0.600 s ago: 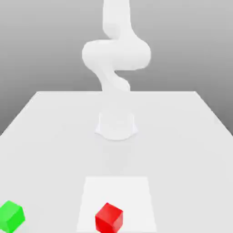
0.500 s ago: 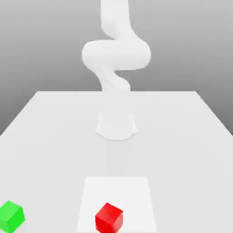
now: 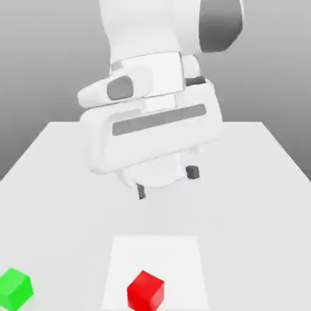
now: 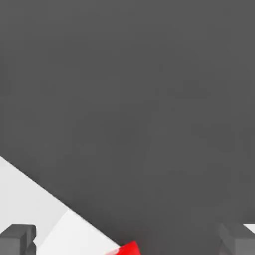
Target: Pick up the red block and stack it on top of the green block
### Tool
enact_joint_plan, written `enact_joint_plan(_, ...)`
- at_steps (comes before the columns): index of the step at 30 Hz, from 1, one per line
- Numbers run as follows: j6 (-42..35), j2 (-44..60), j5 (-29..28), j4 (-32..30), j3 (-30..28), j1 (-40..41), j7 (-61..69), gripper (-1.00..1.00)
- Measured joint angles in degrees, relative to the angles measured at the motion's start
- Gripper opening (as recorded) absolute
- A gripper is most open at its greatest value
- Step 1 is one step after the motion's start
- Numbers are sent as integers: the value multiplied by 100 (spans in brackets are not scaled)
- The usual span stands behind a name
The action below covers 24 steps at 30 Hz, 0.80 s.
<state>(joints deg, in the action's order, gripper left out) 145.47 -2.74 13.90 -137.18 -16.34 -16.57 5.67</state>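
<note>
The gripper (image 3: 166, 182) hangs above the middle of the table (image 3: 255, 182), high over it and holding nothing. Its two dark fingertips (image 3: 141, 192) stand wide apart, with free space between them. The hand is tilted, so one fingertip sits lower than the other in the exterior view.

The red block (image 3: 146, 290) lies near the front edge of the table, on a paler square patch (image 3: 182, 255), well apart from the gripper. The green block (image 3: 14, 288) rests at the front corner on the exterior view's left, also near the edge. The two blocks are well apart, and both stand flat on the surface.

I judge that the step in hand is the approach: the red block is not yet grasped. The next move calls for bringing the hand forward toward the front edge, then down, with the fingers one on each side of the red block. The hand should probably come level first, because a tilted grasp could push the cube away.

The exterior view gives both blocks and the whole hand. The hand view gives the two fingertips (image 4: 17, 238) at the sides and a small corner of the red block (image 4: 130, 248) between them, beside the patch.
</note>
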Motion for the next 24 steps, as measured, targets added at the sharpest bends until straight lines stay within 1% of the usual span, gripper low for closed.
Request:
enact_joint_plan(4, 305, 765, -36, -119, 12, 28, 779, 0)
enact_joint_plan(8, 643, 1453, -395, -251, -15, 80, 1329, 0)
enact_joint_plan(9, 764, 1633, -410, -252, 3, 102, 1433, 0)
enact_joint_plan(13, 1394, 2444, -54, -139, 351, 377, 1804, 0)
enact_joint_plan(14, 1510, 2589, 14, -116, 434, 444, 1857, -100)
enact_joint_plan(20, 1553, 2661, 50, -104, 479, 483, 1885, -100)
enact_joint_plan(24, 1096, 2079, -310, -206, 213, 287, 1623, -100)
